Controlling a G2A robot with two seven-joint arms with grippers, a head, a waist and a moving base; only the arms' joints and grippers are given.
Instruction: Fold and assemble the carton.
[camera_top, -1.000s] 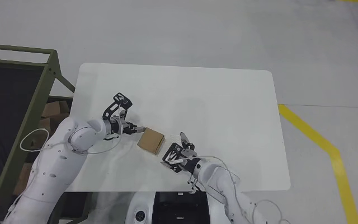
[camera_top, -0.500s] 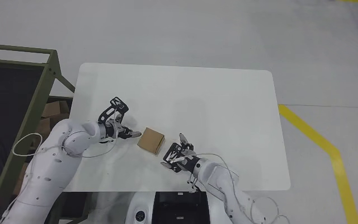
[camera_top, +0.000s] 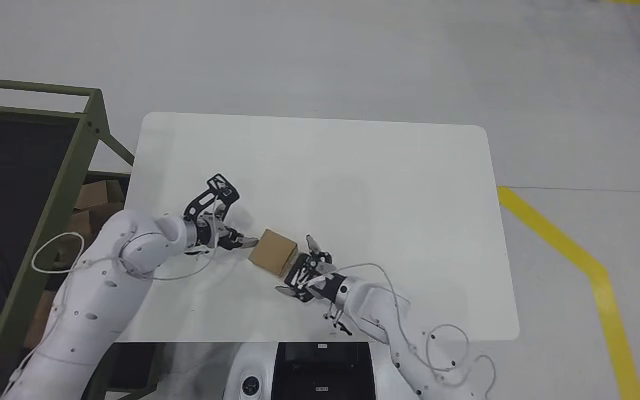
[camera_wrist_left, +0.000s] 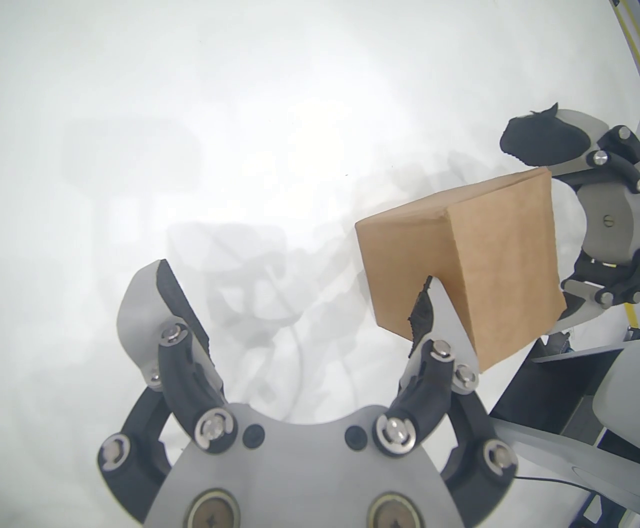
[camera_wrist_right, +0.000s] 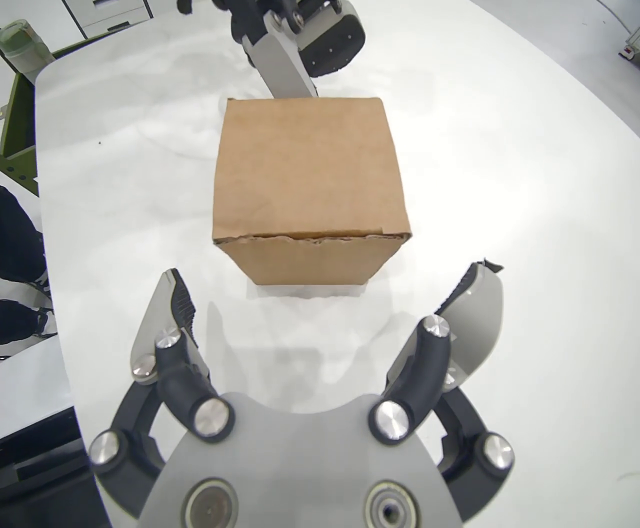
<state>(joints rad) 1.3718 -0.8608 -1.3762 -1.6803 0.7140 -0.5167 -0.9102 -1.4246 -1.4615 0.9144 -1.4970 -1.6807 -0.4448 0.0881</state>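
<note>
Left hand (camera_wrist_left: 295, 280) and right hand (camera_wrist_right: 325, 275), both spread, have closed in on the carton (camera_wrist_right: 307, 175). Green frame (camera_top: 92, 118) stands beside the bench (camera_top: 400, 170).

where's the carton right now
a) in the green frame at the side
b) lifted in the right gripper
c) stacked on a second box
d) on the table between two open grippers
d: the carton sits on the white table, with the left gripper on one side and the right gripper on the opposite side, both with fingers spread and neither closed on it.
</note>
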